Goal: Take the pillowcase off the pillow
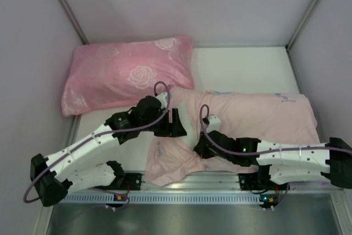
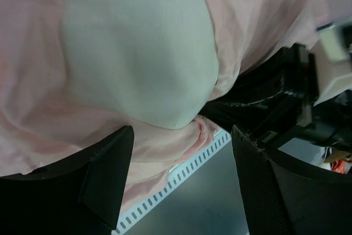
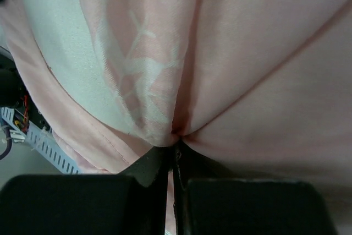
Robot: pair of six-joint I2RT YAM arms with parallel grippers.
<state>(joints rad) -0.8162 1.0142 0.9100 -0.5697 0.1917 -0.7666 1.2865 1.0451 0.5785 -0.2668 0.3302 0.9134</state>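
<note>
The pillowcase (image 1: 258, 116), thin, soft, pale pink side out with faint white shapes showing through, lies rumpled on the near right of the worktop (image 1: 242, 64), and the plump white pillow (image 2: 137, 53) bulges from its opening. The right gripper (image 3: 175, 152) pinches a gathered fold of it. The left gripper (image 2: 182, 129) hangs spread by the bulge, with a glossy rose-patterned pink pillow (image 1: 126, 72) behind.
</note>
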